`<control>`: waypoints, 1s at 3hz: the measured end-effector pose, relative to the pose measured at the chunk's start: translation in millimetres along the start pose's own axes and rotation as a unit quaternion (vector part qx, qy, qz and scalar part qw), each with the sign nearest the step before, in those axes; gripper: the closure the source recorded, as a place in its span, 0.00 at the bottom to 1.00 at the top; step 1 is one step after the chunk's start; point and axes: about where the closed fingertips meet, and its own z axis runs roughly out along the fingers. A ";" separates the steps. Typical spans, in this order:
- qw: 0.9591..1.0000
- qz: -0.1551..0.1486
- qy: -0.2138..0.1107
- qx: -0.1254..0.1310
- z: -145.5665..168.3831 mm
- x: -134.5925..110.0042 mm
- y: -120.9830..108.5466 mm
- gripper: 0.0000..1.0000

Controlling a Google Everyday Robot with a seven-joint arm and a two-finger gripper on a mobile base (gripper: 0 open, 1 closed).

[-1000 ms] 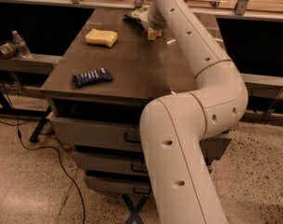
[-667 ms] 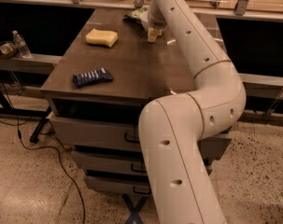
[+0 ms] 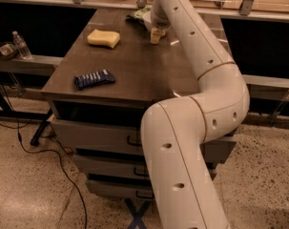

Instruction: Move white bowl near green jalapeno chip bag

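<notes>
Gripper [image 3: 156,34]: low at the bench's [image 3: 134,75] far edge, grip state cannot be told. White bowl [image 3: 148,26] mostly hidden under the wrist, seemingly just beside green jalapeno chip bag [image 3: 138,14]; gripper hovering just above the table, step unclear, whether a release comes next cannot be told. Yellow sponge [image 3: 104,37] far-left, snack bar [image 3: 94,78] near-left edge; against a second ago, gripper about as high, rest unmoved.
</notes>
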 end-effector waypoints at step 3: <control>1.000 0.000 0.000 0.000 -3.7 -0.7 -0.9 0.19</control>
